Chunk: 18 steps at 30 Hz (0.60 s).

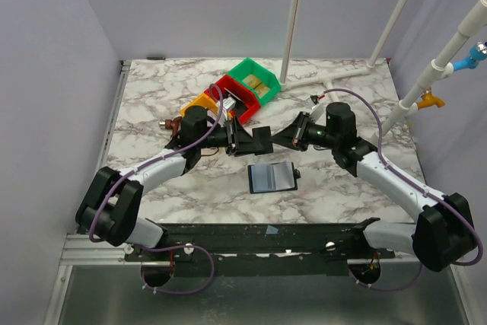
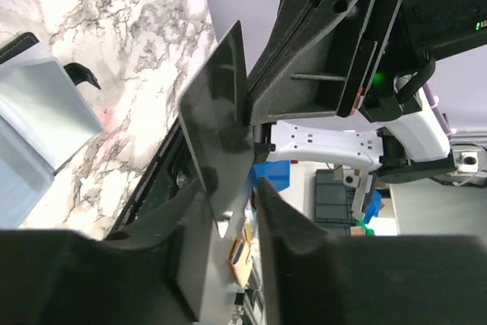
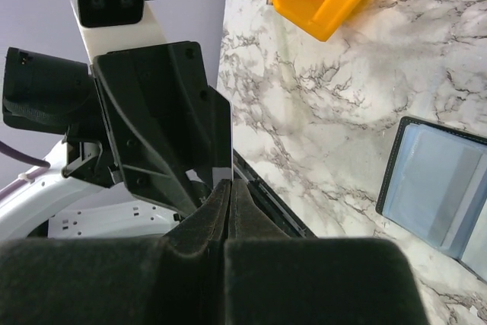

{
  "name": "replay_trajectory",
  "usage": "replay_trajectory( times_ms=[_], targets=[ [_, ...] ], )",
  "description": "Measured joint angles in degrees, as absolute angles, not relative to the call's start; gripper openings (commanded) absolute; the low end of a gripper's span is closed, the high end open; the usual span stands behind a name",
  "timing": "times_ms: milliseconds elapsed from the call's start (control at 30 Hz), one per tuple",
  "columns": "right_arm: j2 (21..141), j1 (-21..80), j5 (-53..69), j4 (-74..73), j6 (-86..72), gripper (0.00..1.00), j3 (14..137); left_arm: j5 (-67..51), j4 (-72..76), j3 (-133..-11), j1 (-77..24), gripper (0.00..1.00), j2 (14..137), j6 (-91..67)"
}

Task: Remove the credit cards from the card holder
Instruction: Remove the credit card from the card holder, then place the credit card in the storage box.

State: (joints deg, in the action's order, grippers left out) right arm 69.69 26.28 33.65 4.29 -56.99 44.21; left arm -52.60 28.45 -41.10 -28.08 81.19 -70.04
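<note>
- Starting at the left of the overhead view, the marble table [image 1: 144,104] lies bare up to its left edge, which sits close beside the grey wall.
- Yellow bin [image 1: 196,104], red bin [image 1: 227,83] and green bin [image 1: 245,67] form a slanting row at upper centre, just behind the two wrists.
- Left gripper [image 1: 253,141] points toward frame centre. Its wrist view shows the jaws partly apart, astride one edge of the credit card [image 2: 217,135], with a gap beside one finger [image 2: 304,256]. It has nothing clamped.
- That dark-looking credit card hangs with its broad face toward the overhead camera, above the table at centre, between both grippers.
- Card holder [image 1: 272,177] lies opened flat just below centre with its bluish-grey faces up. It is apart from both grippers, with bare marble on every side, and it is well in from the near edge.
- Right gripper [image 3: 230,188] is pinched tight on the card's opposite edge.
- White pipes [image 1: 403,104] lean up along the right side, near the table's right edge.
</note>
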Motion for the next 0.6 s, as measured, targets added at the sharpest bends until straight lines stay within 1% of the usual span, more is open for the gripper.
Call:
replay_trajectory(
  times_ms=[33,100,133,167,200,267,333,367,400,467,500,533,600],
  targets=[
    [69.7,26.2,33.8,4.4,-57.0,0.01,44.2,-52.6,28.9,-41.1,-28.1,0.17,81.4,-70.5],
    [69.7,26.2,34.0,4.6,-57.0,0.01,44.2,-52.7,29.4,-41.1,-28.1,0.03,81.6,-70.9],
    [69.7,26.2,34.0,4.6,-57.0,0.01,44.2,-52.8,29.7,-41.1,-28.1,0.0,81.7,-71.4],
    [69.7,26.2,34.0,4.7,-57.0,0.01,44.2,-52.8,29.8,-41.1,-28.1,0.0,81.7,-71.4],
    [69.7,26.2,34.0,4.6,-57.0,0.04,44.2,-52.8,30.0,-41.1,-28.1,0.0,81.8,-71.6],
    [69.7,26.2,34.0,4.6,-56.9,0.24,44.2,-53.0,30.4,-41.1,-28.1,0.0,81.8,-71.9],
    [69.7,26.2,33.9,4.0,-56.7,0.6,44.3,-53.0,30.6,-41.1,-28.1,0.0,81.8,-71.9],
    [69.7,26.2,33.8,3.3,-56.5,0.74,44.5,-53.1,30.7,-41.1,-28.1,0.0,81.8,-71.9],
    [69.7,26.2,33.5,2.7,-56.2,0.83,44.7,-53.0,30.6,-41.1,-28.1,0.0,81.8,-71.9],
    [69.7,26.2,32.4,0.6,-55.0,0.95,45.4,-53.0,30.2,-41.1,-28.1,0.0,81.8,-71.5],
    [69.7,26.2,31.7,-0.9,-54.3,0.98,46.0,-53.0,29.4,-41.1,-28.1,0.0,81.7,-71.0],
    [69.6,26.2,30.6,-2.1,-53.9,1.0,46.5,-52.9,28.4,-41.2,-28.1,0.0,81.6,-70.4],
    [69.2,26.2,27.5,-5.7,-52.5,1.0,48.1,-51.9,25.2,-41.8,-28.1,0.0,81.1,-68.8]
  ],
)
